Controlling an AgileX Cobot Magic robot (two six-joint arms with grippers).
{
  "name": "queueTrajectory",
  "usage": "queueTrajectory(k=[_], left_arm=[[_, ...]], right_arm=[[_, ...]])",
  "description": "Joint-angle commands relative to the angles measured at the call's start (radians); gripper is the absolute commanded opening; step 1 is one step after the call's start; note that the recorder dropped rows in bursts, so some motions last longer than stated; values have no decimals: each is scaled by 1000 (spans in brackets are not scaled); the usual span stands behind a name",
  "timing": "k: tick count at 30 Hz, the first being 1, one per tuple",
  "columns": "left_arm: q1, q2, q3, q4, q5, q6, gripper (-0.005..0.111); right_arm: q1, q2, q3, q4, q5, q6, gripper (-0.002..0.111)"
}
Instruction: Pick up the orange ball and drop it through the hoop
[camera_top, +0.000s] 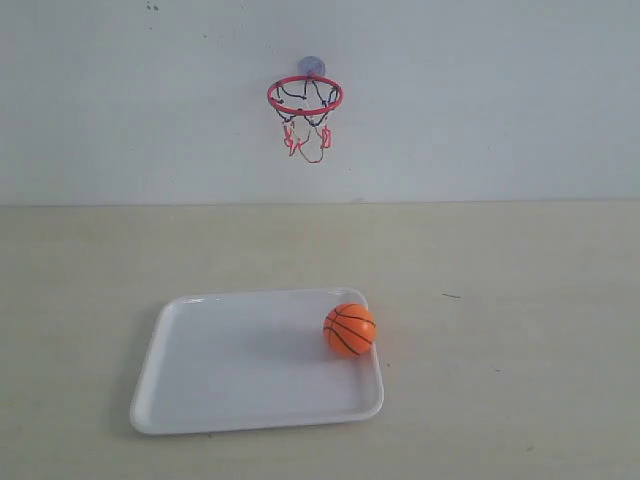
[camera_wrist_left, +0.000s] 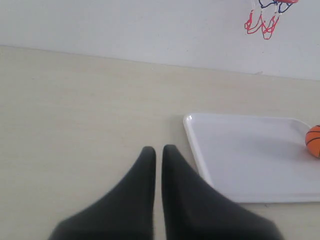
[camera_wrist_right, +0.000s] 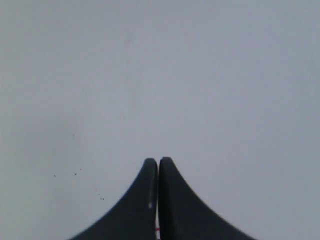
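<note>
The orange ball with black seams rests on the white tray, against its far right rim; the left wrist view catches its edge. The hoop, a red ring with a black and red net, hangs on the white wall above, and its net shows in the left wrist view. Neither arm appears in the exterior view. My left gripper is shut and empty above the table, well clear of the tray's corner. My right gripper is shut and empty, facing a blank white wall.
The tray lies on a pale wooden table that meets the white wall at the back. Bare tabletop spreads around the left gripper.
</note>
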Motion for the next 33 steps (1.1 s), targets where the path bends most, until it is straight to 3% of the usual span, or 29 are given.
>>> queueTrajectory(k=[1, 2, 4, 7, 10, 14, 16, 21, 23, 33], left_arm=[[1, -2, -3, -2, -11, -2, 4], [1, -2, -3, -2, -11, -2, 4], [1, -2, -3, -2, -11, -2, 4], [1, -2, -3, -2, -11, -2, 4], [1, -2, -3, -2, -11, -2, 4], [1, -2, -3, -2, -11, -2, 4], [1, -2, -3, -2, -11, -2, 4], [1, -2, -3, -2, -11, -2, 4], [1, -2, -3, -2, -11, -2, 4], [1, -2, -3, -2, -11, -2, 4]], right_arm=[[-6, 188, -219, 0, 445, -68, 0], [-6, 319, -313, 0, 691, -68, 0], [-6, 496, -403, 0, 978, -68, 0], [-6, 667, -449, 3, 1135, -62, 0], [-6, 794, -449, 81, 1097, -101, 0], [22, 974, -453, 396, 924, -539, 0], [47, 1087, -492, 457, 844, -597, 4], [80, 1390, -666, 461, 753, -604, 53], [80, 1473, -736, 465, 770, -604, 61], [80, 1832, -1075, 592, 905, -579, 63]])
